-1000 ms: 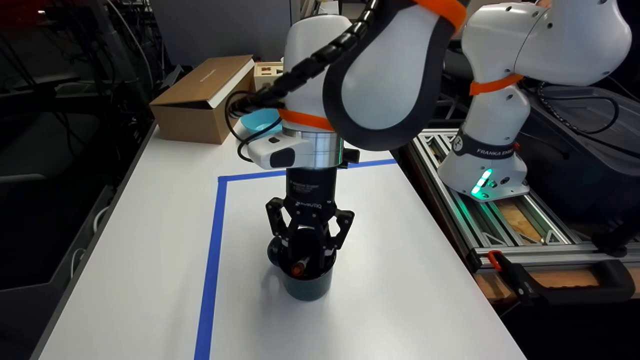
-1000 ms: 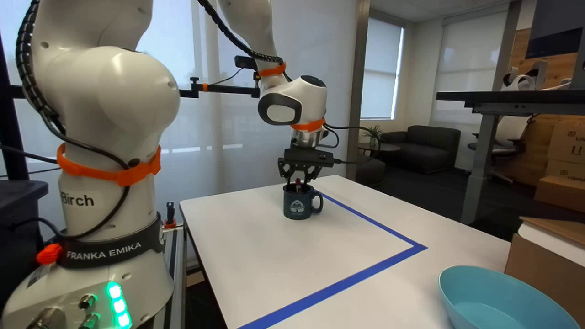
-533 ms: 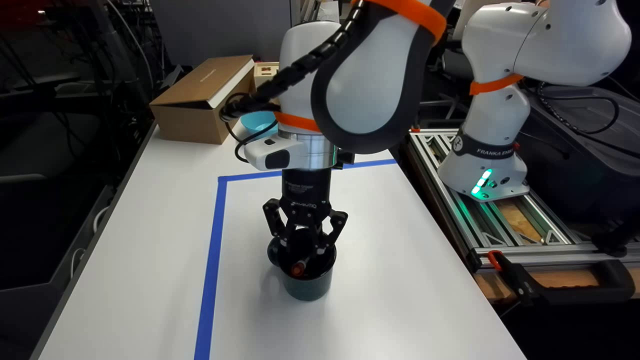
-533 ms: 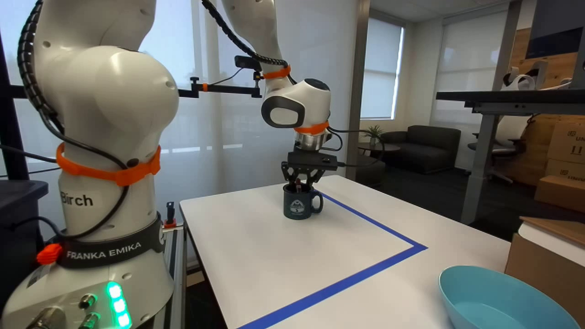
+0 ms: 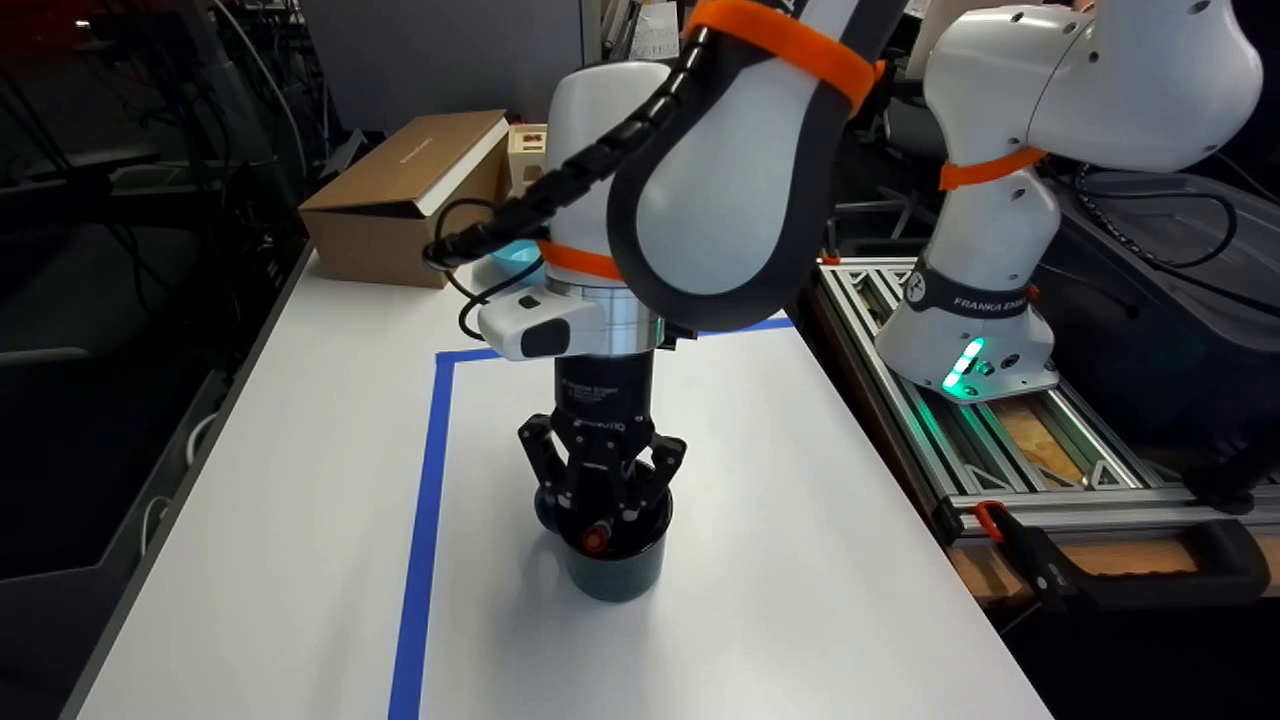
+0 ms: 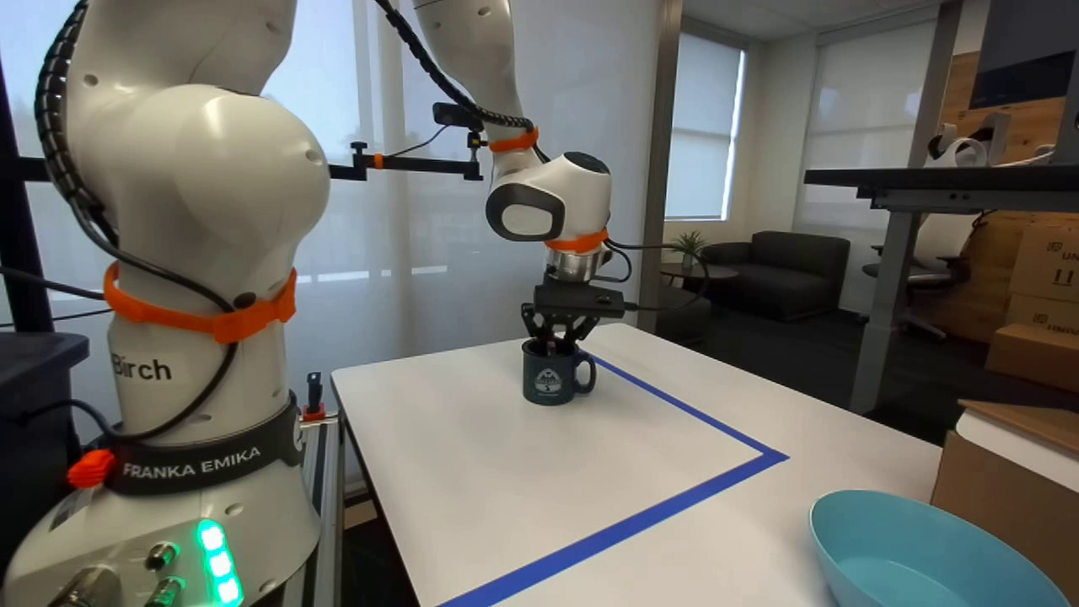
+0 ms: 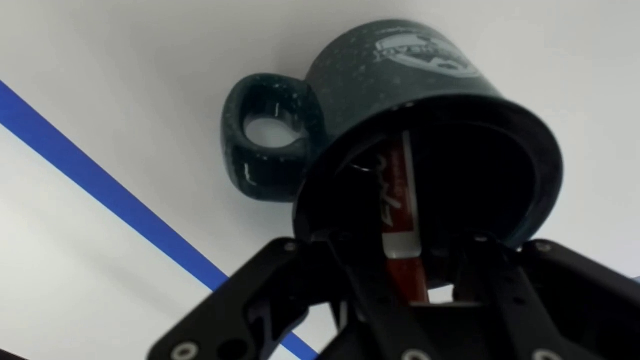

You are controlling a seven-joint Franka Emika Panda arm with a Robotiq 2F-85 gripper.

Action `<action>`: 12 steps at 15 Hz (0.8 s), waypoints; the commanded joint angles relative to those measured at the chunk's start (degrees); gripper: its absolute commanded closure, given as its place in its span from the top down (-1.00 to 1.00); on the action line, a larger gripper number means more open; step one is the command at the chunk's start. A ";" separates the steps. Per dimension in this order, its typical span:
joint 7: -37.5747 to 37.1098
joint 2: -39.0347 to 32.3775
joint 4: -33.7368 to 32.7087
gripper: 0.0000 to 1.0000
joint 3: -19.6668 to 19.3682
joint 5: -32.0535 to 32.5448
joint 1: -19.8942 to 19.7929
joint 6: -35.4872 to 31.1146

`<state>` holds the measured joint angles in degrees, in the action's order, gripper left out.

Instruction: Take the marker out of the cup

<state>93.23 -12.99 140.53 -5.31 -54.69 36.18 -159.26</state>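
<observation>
The dark teal mug, the cup, stands upright on the table in both exterior views [image 5: 615, 578] [image 6: 548, 384]. It fills the upper middle of the wrist view [image 7: 370, 75], handle at left. The marker [image 7: 400, 195] has a red label, a white band and a red cap. It leans inside the cup, cap end up; its cap shows at the cup mouth in an exterior view [image 5: 596, 540]. My gripper [image 5: 598, 512] points down into the cup mouth. Its fingers are apart on either side of the marker, with a gap beside the cap in the wrist view [image 7: 407, 242]. The fingertips are hard to see in the dark.
Blue tape [image 5: 425, 520] marks lines on the white table [image 5: 800, 560]. A light blue bowl [image 6: 927, 539] and a cardboard box [image 5: 390, 220] stand at the table's far end. The robot base [image 5: 965, 340] stands beside the table; a black-handled clamp [image 5: 1130, 570] lies near it.
My gripper has moved lower, into the cup mouth, and a little toward the handle side. The cup and marker have not visibly moved.
</observation>
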 commanded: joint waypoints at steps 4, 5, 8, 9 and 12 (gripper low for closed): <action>2.08 -1.95 -1.81 -0.91 1.08 -1.96 -0.62 0.38; 1.38 -1.54 -1.50 -1.00 0.88 -1.39 -0.45 0.22; -3.72 1.35 0.70 -0.90 9.24 4.26 -8.88 -1.20; -6.38 2.62 1.68 -0.90 11.41 6.11 -10.94 -1.17; -13.18 6.43 4.32 -0.90 15.61 10.83 -15.44 -0.36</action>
<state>86.48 -12.28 140.69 6.04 -48.19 24.90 -159.74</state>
